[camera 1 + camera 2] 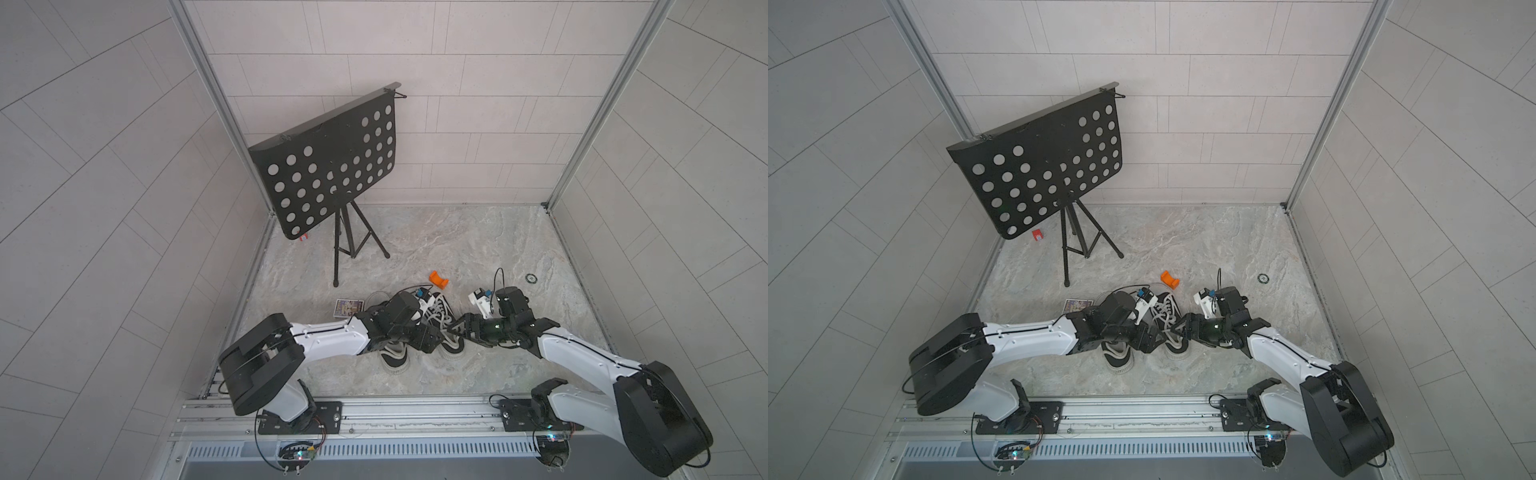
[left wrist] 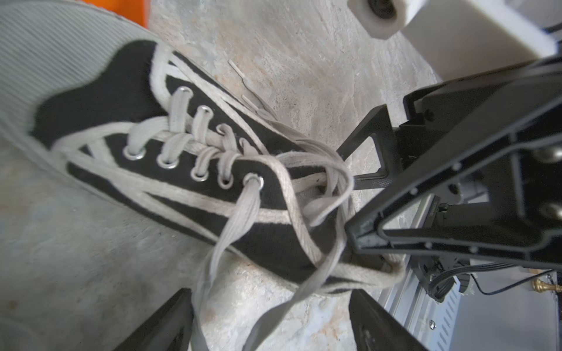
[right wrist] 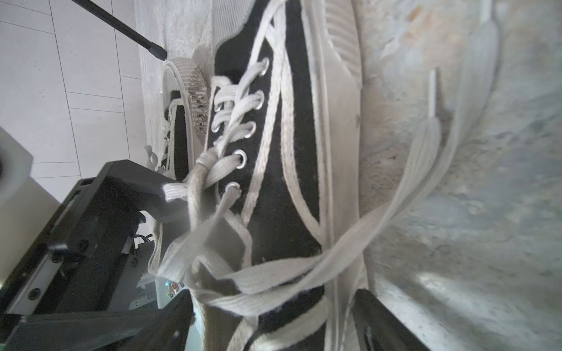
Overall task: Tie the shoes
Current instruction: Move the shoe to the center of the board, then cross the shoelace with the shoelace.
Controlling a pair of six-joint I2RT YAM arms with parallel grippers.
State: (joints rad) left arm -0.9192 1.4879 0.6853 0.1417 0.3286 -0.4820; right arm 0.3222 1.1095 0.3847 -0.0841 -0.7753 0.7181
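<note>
Two black shoes with off-white soles lie side by side on the stone floor. My left arm covers most of the left shoe [image 1: 393,358]. The right shoe [image 1: 441,311] [image 2: 130,100] [image 3: 289,152] has loose whitish laces [image 2: 282,185] [image 3: 395,209] crossing in slack loops near its collar. Both grippers meet over that collar, tip to tip. My left gripper [image 1: 439,333] [image 2: 270,331] is open, and two lace strands run between its fingers [image 2: 164,322] untouched. My right gripper [image 1: 459,328] [image 3: 273,331] is open too, straddling the heel end and lace strands.
A black perforated music stand [image 1: 328,166] on a tripod stands at the back left. An orange piece [image 1: 439,279], a small card box [image 1: 348,308], a dark ring [image 1: 531,278] and a red bit [image 1: 303,237] lie on the floor. The metal rail [image 1: 415,411] runs along the front.
</note>
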